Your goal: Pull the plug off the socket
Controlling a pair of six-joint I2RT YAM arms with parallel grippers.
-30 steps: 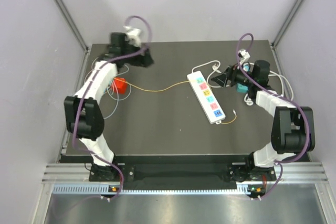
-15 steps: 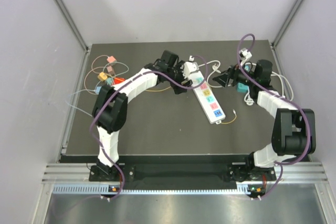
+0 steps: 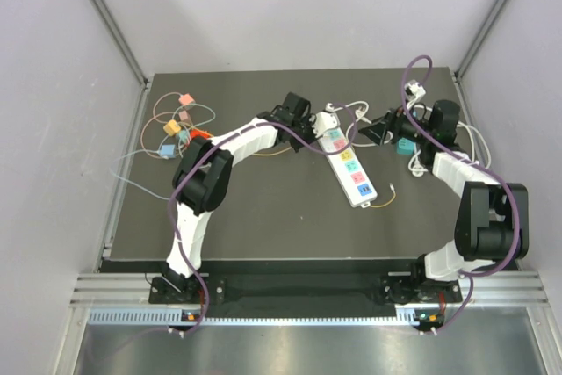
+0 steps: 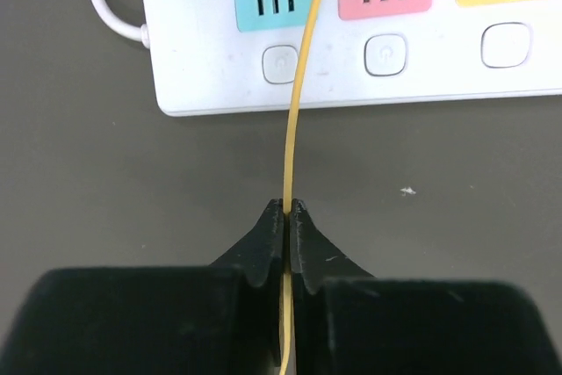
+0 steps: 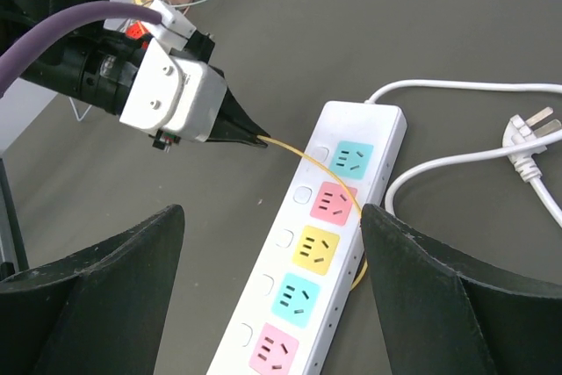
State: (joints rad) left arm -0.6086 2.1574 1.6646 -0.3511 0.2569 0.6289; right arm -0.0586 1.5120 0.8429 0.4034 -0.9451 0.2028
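A white power strip (image 3: 349, 162) with coloured sockets lies mid-table; every socket that shows in the right wrist view (image 5: 264, 284) is empty. A thin yellow cord (image 4: 299, 111) runs across its top end (image 4: 202, 41) between the teal and pink sockets. My left gripper (image 4: 289, 208) is shut on that cord just left of the strip (image 3: 314, 140), and the right wrist view shows its tips (image 5: 259, 140) pinching it. A red plug (image 3: 198, 135) lies far left, partly behind the left arm. My right gripper (image 5: 272, 212) is open, held over the strip's right side (image 3: 369, 132).
Several small coloured plugs with thin cords (image 3: 180, 116) lie at the back left. The strip's white cable and plug (image 5: 531, 129) trail at the right, near a teal object (image 3: 404, 147). The yellow cord's end (image 3: 384, 198) curls right of the strip.
The left arm swung from the back left corner across to the strip's top end and closed on the yellow cord. The right arm has not moved.
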